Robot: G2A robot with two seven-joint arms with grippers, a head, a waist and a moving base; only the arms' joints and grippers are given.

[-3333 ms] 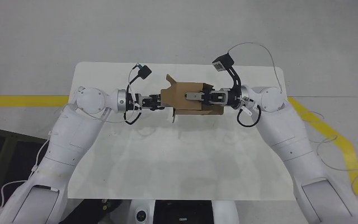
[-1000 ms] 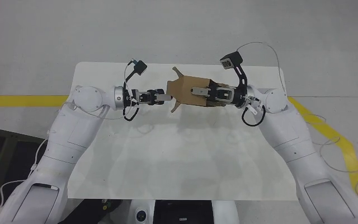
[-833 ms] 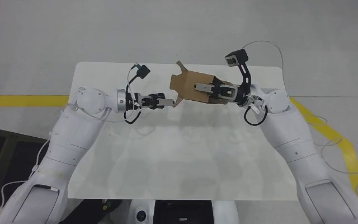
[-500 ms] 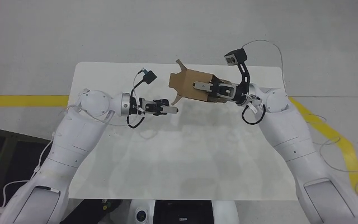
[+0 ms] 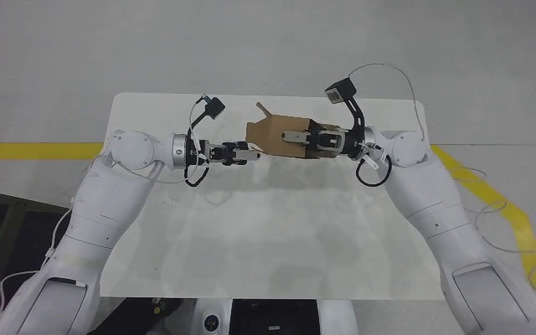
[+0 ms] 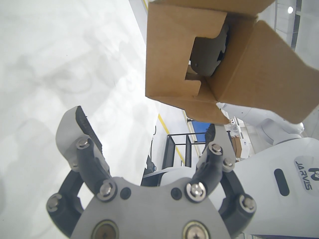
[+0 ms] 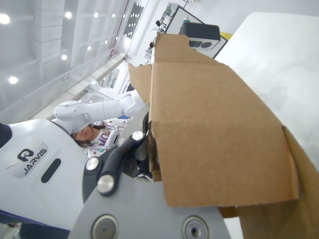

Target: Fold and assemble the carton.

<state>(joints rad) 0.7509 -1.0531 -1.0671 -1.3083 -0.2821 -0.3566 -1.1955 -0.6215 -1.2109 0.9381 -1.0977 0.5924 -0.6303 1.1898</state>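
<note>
Brown corrugated cardboard is catching the eye first from above: the carton [image 5: 270,134] is hanging in the air over the far part of the white table [image 5: 251,243], close to its far edge and about midway between its side edges. The right gripper [image 5: 292,136] is pinching one of the carton's panels, with one finger lying flat along the outside of that panel. The left gripper [image 5: 249,153] is hovering just beside the carton's open end, on the side facing the table's left edge, and a loose flap [image 5: 262,109] is sticking out toward the far edge.

Seen from the left wrist, the left gripper [image 6: 147,121] is standing with its fingers spread wide and gripping nothing. The carton [image 6: 169,50] is facing it with its open end, one flap folded partly across the opening. One fingertip [image 6: 213,131] is sitting right at the corner of a lower flap; whether it is touching I cannot tell.

Seen from the right wrist, the carton [image 7: 211,130] is leaning out over the table [image 7: 281,58], and the right gripper is clamping the edge of the panel nearest the wrist.
</note>
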